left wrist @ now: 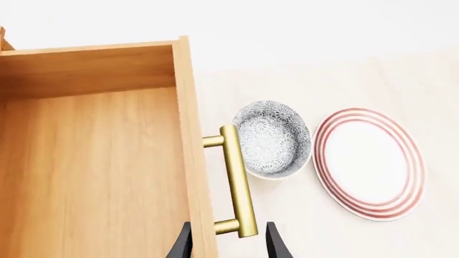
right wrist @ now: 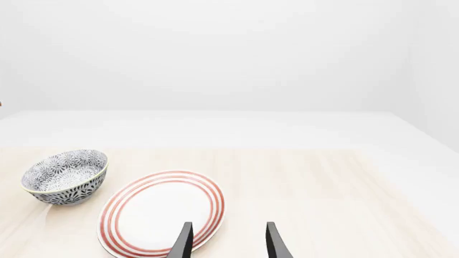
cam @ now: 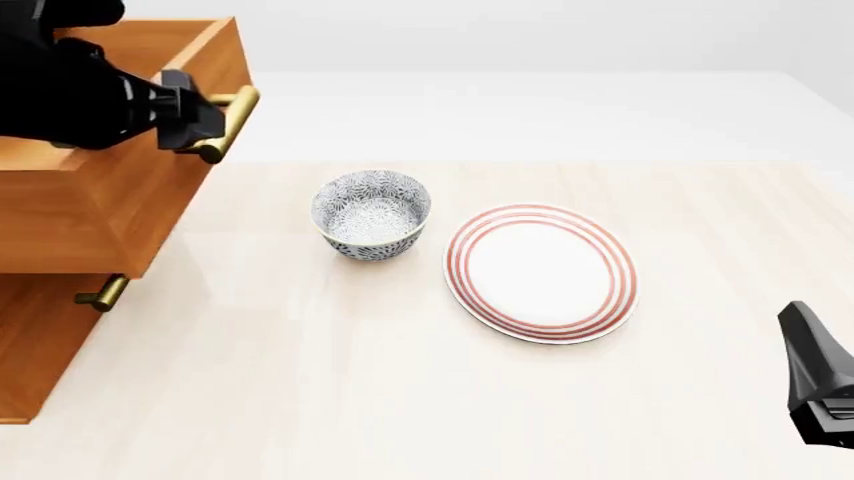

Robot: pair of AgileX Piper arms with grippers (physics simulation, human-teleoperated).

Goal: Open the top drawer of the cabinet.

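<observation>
The top drawer (cam: 100, 190) juts out of the cabinet (cam: 40, 340) at the counter's (cam: 400, 400) left edge. The left end effector (left wrist: 228, 244) straddles one end of its handle (left wrist: 239, 181), fingers apart. The right end effector (right wrist: 228, 242) hangs spread to the right of the plate (right wrist: 161, 212), short of it.

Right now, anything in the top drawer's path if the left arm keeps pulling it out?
Nothing visible. The top drawer is already out of the cabinet, its handle between the left gripper fingers. The bowl and plate sit on the table below handle height.
</observation>
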